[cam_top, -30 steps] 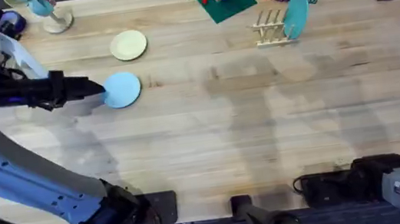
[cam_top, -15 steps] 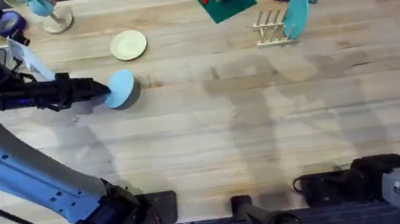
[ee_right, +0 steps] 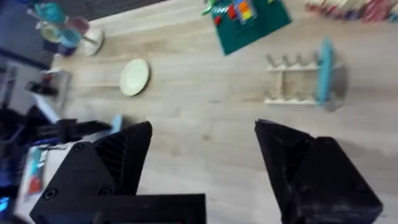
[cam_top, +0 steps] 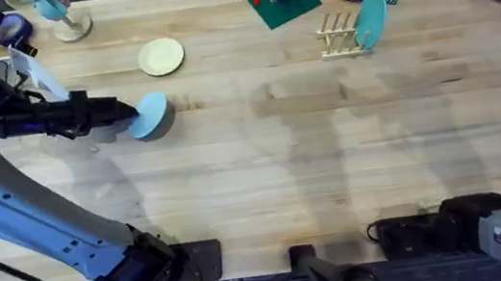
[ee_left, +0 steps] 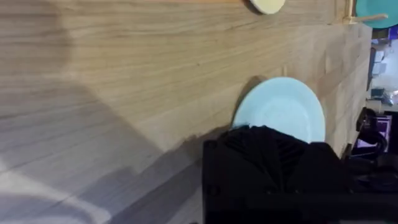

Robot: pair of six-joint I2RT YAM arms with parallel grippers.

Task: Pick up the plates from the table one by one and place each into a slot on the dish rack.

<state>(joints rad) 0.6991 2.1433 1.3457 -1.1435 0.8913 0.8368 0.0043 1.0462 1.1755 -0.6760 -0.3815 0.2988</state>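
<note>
Left hand [cam_top: 130, 112]: at the left of the worktop [cam_top: 265, 177], closed on the rim of the light blue plate [cam_top: 151, 115], which is tilted up off the wood.
Cream plate [cam_top: 161, 56]: flat, beyond the blue one.
Dish rack [cam_top: 341, 34]: far right, teal plate [cam_top: 370, 20] standing upright in it.
Green baseplate [cam_top: 279, 3]: left of the rack.

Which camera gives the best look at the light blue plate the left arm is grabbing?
The left wrist view: the light blue plate shows large and close, its near edge under the left gripper. Overhead, the plate looks small and tilted at the fingers. The right wrist view catches just a blue sliver beside the left arm.
</note>
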